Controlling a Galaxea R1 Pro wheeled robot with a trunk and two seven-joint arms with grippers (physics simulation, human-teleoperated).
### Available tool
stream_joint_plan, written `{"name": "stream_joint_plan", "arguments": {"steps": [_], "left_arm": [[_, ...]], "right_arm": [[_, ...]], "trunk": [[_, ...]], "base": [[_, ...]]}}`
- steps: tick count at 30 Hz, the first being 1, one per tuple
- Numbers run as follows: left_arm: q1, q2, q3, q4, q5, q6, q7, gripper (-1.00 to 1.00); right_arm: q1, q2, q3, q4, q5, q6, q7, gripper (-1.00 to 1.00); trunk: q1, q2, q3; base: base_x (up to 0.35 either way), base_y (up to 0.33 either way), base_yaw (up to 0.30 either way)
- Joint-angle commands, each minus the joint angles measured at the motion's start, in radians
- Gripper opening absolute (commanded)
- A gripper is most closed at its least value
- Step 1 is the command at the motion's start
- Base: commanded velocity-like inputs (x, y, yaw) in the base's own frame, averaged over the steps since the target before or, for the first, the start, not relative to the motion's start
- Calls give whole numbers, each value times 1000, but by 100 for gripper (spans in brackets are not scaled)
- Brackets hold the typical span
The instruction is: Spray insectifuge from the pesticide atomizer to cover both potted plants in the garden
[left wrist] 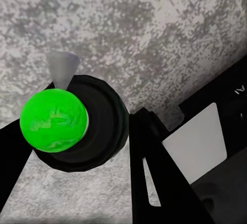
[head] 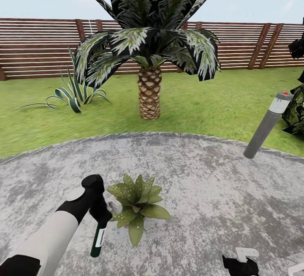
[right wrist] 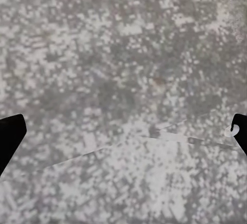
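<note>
My left gripper (head: 101, 220) is shut on the pesticide atomizer (head: 98, 239), a slim dark bottle with a white label, hanging tilted just above the patio (head: 202, 183). Its nozzle end points toward one potted plant (head: 136, 205), a low rosette of pointed green leaves right beside it; pale specks dot the nearer leaves. In the left wrist view the atomizer's green-lit top (left wrist: 53, 121) sits in its black cap between the dark fingers (left wrist: 157, 177). My right gripper (head: 241, 264) is low at the near right, open over bare paving (right wrist: 123, 80).
A palm with a scaly trunk (head: 149, 94) stands on the lawn beyond the patio, a striped agave clump (head: 76, 94) to its left. A leaning grey post (head: 267, 127) with a small red spot on top is at the right, by a dark shrub (head: 295, 113). A brown slatted fence (head: 42, 47) closes the back.
</note>
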Motion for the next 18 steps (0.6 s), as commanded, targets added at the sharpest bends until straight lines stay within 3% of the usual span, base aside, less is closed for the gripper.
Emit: {"name": "stream_joint_plan", "arguments": {"steps": [1,5,10,18], "left_arm": [[0,2,-3,-2,-8,11,-10,-100],[2,2,-2,-4,-10,11,-9,-100],[2,4,0,-7,-10,12,-4,-100],[5,24,0,-2,-11,12,1,-100]], "right_arm": [[0,0,9,-1,-7,-1,-4,100],[0,1,9,-2,-8,-3,-4,100],[0,1,9,-3,-10,-4,-5,100],[0,4,9,-3,-9,-3,-4,100]], "trunk": [[0,0,-1],[0,0,-1],[0,0,-1],[0,0,-1]], "base": [[0,0,0],[0,-58,55],[-11,-250,253],[-186,-191,277]]}}
